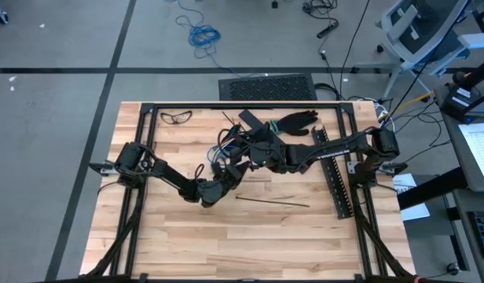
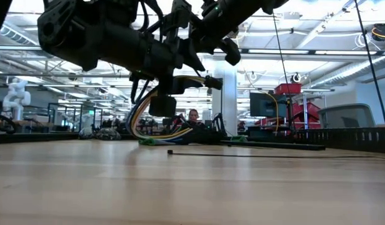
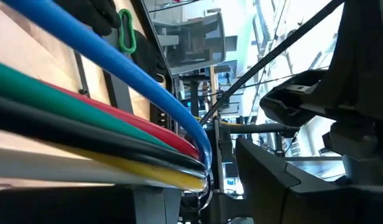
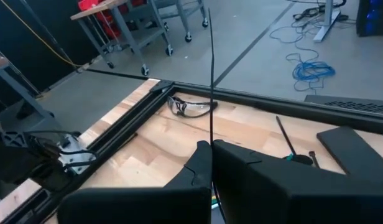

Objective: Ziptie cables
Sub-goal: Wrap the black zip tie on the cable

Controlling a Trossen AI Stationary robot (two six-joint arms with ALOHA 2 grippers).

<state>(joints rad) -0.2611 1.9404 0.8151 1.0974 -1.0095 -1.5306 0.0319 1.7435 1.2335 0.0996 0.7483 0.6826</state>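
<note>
The left gripper (image 1: 213,194) holds the cables (image 3: 98,124) well above the bench (image 1: 289,236) near its middle, fingers clamped on the bundle; the right gripper (image 4: 212,163) sits close beside it, fingers pressed together on a thin black zip tie (image 4: 211,74). Another zip tie (image 1: 272,202) lies flat on the bench nearby.

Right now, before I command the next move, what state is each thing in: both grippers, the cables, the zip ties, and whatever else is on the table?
left gripper: shut on the cables, above the table.
cables: bundled, lifted in a loop.
right gripper: shut on a zip tie.
zip tie: looped around the cables.
spare zip tie: flat on the table, untouched.
safety glasses: lying unfolded by the frame.
</note>
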